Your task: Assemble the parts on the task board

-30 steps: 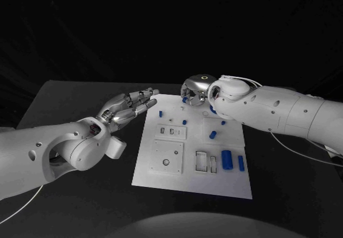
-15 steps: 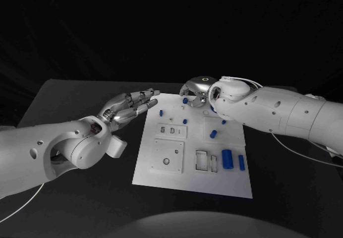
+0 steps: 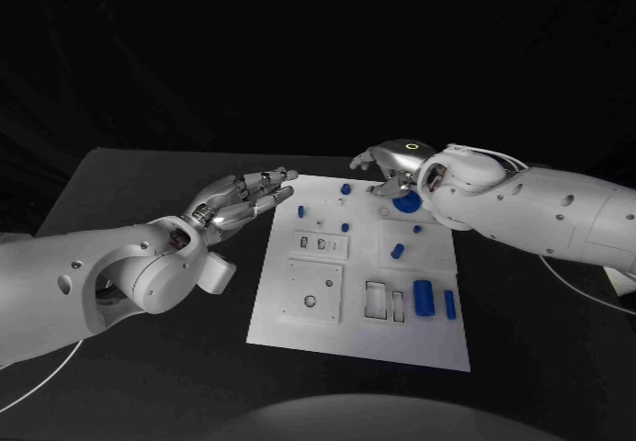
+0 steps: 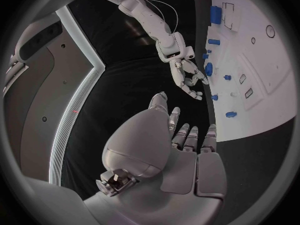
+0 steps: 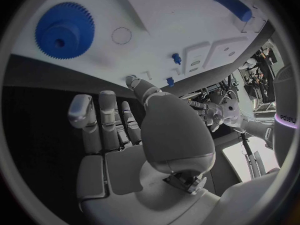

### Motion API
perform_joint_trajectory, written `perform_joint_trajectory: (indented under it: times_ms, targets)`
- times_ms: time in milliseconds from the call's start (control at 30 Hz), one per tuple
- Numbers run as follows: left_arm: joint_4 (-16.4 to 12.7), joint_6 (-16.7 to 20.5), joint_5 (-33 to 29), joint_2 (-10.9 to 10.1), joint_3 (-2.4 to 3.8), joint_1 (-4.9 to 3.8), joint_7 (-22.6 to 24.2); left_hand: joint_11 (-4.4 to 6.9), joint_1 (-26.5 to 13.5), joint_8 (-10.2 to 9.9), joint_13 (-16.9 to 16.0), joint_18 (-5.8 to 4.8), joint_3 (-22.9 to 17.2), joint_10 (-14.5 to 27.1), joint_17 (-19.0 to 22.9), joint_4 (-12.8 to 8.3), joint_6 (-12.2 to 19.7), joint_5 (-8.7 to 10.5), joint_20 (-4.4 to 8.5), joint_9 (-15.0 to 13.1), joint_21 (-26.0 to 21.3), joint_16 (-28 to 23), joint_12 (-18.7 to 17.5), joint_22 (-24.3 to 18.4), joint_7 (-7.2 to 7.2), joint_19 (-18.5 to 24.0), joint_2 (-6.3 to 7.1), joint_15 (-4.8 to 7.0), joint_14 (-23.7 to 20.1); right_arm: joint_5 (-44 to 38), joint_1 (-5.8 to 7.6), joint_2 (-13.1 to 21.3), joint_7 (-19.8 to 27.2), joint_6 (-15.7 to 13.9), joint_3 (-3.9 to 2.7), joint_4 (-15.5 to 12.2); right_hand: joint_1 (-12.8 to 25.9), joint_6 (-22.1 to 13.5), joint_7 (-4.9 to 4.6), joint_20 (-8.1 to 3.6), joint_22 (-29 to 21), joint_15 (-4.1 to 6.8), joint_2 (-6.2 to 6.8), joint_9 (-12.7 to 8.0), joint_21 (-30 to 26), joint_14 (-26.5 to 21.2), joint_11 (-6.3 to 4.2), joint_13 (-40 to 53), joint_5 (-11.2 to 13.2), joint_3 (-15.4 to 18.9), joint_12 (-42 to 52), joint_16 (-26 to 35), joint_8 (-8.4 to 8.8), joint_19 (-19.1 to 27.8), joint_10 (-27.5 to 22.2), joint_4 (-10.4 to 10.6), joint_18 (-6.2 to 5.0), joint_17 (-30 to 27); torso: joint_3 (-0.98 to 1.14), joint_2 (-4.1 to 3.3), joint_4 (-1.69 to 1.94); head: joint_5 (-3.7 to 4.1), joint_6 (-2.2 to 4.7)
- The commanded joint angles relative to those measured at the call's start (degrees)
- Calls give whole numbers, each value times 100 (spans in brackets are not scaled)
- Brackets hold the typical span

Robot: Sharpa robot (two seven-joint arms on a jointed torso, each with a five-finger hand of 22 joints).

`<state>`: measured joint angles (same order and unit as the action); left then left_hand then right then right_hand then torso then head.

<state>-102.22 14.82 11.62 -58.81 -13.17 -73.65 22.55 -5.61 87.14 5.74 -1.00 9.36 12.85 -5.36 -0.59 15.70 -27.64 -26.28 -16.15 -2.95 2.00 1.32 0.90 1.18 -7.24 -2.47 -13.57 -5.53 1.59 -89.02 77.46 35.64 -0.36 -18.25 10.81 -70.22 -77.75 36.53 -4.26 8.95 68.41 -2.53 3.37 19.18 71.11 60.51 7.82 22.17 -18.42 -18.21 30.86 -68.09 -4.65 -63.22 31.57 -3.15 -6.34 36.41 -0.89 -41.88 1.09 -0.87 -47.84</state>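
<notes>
The white task board (image 3: 356, 317) lies mid-table. A blue gear (image 3: 407, 202) sits flat near its far right corner, also seen in the right wrist view as the gear (image 5: 64, 31). My right hand (image 3: 387, 165) hovers just beyond the board's far edge, above and behind the gear, fingers apart and holding nothing. My left hand (image 3: 246, 198) floats at the board's far left corner, fingers spread and empty. Small blue pegs (image 3: 344, 226) stand on the far half. A blue cylinder (image 3: 425, 297) and a thinner blue pin (image 3: 448, 303) lie at the near right.
Raised white blocks with slots (image 3: 320, 243) and a round hole (image 3: 309, 299) occupy the board's left half, and two rectangular pockets (image 3: 383, 300) sit beside the cylinder. Black table (image 3: 146, 386) surrounds the board.
My right hand has opened and drawn back to the right from the board's far edge, uncovering the blue gear lying on the board. The left hand has barely moved.
</notes>
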Motion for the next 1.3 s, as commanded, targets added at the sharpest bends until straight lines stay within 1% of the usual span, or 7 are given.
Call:
perform_joint_trajectory:
  times_ms: [33, 167, 233, 433, 533, 767, 1300]
  targets:
    - [-26, -91, 8, -7, 5, -8, 19, -14, 60, 38, -9, 94, -30, -7, -8, 5, -29, -35, -40, -6, 24, 33, 21, 7, -16, -2, 9, -53, -5, 183, 110, 326, 499, -783, -4, -355, 29, 184, -57, -27, -81, 47, -120, 3, -116, -117, -105, 226, -17, -30, 583, 181, -94, 69, 847, 68, -75, -275, -9, -7, -21, -3, -2]
    - [-25, -78, 8, -10, 5, -8, 29, -22, 65, 43, -10, 94, -31, -13, -5, 3, -40, -39, -40, -8, 22, 27, 22, 6, -22, 0, 14, -51, -11, 144, 223, 773, 342, -700, -1, -759, 166, 634, -194, -149, -281, 199, -76, 18, -385, -170, -418, 753, 396, 65, 1526, 464, -271, 214, 1693, 230, -133, -545, -18, -3, -52, -11, 3]
    - [-25, -77, 8, -10, 5, -8, 31, -29, 69, 48, -12, 94, -33, -25, -4, 2, -53, -40, -39, -9, 21, 26, 24, 5, -28, 1, 16, -42, -14, 58, 259, 969, 170, -508, 1, -916, 343, 769, -187, -241, -137, 275, -36, -3, -289, 328, -524, 1162, 624, 175, 2080, 120, -295, -42, 1873, 410, -80, 160, -25, -1, -76, -12, 12]
    - [0, -97, 8, 21, 4, -7, 59, -35, 73, 49, -14, 94, -35, -34, -8, 2, -48, -43, -37, -8, 26, 35, 26, 7, -33, -5, 16, -38, -7, -227, 285, 1307, -242, 81, 20, -1066, 674, 1102, -136, -460, 1186, 482, 10, 65, 989, 2552, -717, 5242, 822, 466, 5107, -1853, -393, -1661, 4707, 770, 317, 4385, -11, -3, -115, 2, 19]
    - [19, -112, 8, 42, 3, -6, 72, -34, 74, 49, -14, 94, -36, -34, -9, 2, -45, -44, -37, -8, 28, 37, 26, 8, -32, -7, 15, -38, -5, -360, 272, 1394, -404, 273, 29, -1060, 750, 1112, -133, -494, 1427, 479, 20, 140, 1207, 2888, -679, 6659, 769, 584, 5857, -2147, -398, -1897, 5744, 856, 384, 5217, -11, -1, -105, 14, 13]
    - [69, -148, 8, 106, 1, -4, 84, -34, 83, 48, -14, 94, -42, -36, -11, -1, -39, -48, -36, -7, 29, 42, 25, 9, -31, -9, 12, -42, 0, -498, 174, 1449, -625, 571, 46, -909, 729, 1046, -194, -421, 1816, 413, 4, 495, 1548, 2949, -642, 6783, 376, 734, 5914, -2191, -459, -2262, 5843, 859, 500, 5359, -15, 4, -97, 27, 36]
    - [109, -198, 8, 149, 1, -3, 57, -42, 105, 52, -19, 93, -63, -64, -16, -6, -36, -57, -37, -6, 29, 60, 30, 8, -37, -9, -2, -68, 14, -601, -74, 1230, -651, 516, 49, -633, 718, 917, -215, -392, 2020, 389, -43, 703, 1747, 2949, -616, 6783, 316, 763, 5914, -2191, -455, -2499, 5843, 847, 575, 5359, -21, 5, -93, 0, 27]
